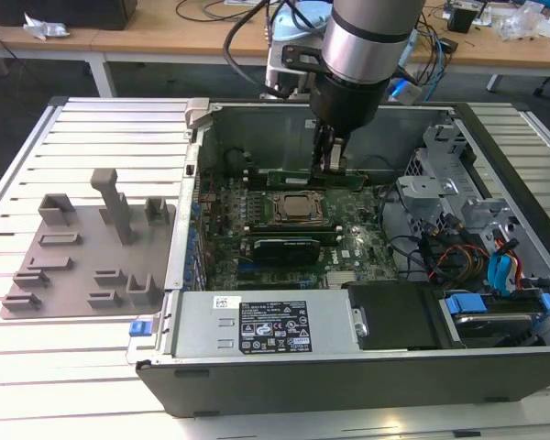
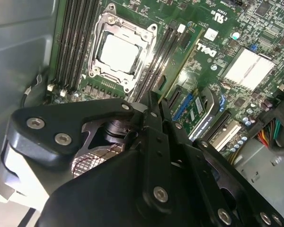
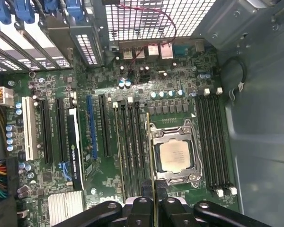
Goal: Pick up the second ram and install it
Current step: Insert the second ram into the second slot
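Now, black pincer [image 3: 154, 191] clamped on long, flat green circuit-board stick [image 3: 148, 142], edge-on between its tips; best held square over dark memory slots [image 3: 131, 142] beneath, beside silver processor socket [image 3: 175, 156], both ends level.
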`<state>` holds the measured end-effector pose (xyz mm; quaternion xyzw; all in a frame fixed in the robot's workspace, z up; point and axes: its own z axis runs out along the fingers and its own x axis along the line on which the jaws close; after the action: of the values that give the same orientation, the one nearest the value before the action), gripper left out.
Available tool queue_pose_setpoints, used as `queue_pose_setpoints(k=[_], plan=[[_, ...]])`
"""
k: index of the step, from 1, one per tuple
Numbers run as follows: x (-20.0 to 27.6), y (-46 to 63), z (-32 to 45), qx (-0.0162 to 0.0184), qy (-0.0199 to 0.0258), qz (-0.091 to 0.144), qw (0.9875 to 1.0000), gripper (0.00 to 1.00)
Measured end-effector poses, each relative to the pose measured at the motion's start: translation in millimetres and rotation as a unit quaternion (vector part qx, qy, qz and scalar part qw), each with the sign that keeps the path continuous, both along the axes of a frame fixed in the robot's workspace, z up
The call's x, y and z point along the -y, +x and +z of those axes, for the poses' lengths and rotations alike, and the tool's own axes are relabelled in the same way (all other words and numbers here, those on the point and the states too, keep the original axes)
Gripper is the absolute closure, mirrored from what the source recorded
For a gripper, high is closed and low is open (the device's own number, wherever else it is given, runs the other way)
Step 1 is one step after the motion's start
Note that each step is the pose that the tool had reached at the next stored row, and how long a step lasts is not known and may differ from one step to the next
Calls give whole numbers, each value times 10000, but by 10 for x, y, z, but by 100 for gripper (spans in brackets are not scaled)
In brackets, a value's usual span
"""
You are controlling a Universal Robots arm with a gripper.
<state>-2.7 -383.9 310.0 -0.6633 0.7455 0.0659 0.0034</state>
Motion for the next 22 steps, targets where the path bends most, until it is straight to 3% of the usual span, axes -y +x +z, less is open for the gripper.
queue_pose_setpoints(k=[22], plan=[[16, -58, -475, 0, 0, 0, 10000, 86]])
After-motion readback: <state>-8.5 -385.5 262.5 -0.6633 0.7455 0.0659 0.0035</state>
